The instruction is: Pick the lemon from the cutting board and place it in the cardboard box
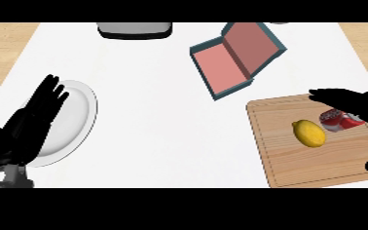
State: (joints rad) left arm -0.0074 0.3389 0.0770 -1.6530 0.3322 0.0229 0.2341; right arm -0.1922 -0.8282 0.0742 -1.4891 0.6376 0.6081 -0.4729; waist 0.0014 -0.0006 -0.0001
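Observation:
A yellow lemon [309, 133] lies on the wooden cutting board [295, 165] at the right of the counter. The open box [233, 61], reddish inside with dark blue-grey walls and its lid flap up, sits behind the board, left of its far corner. My right hand [343, 99] comes in from the right edge over the board's far side, fingers stretched out to the left, a little beyond the lemon and apart from it. My left hand [32, 122] rests open at the left over a white plate.
A red and white can [339, 121] lies on the board just right of the lemon, partly under my right hand. A white plate [75, 119] sits at the left. A grey appliance [135, 29] stands at the counter's back edge.

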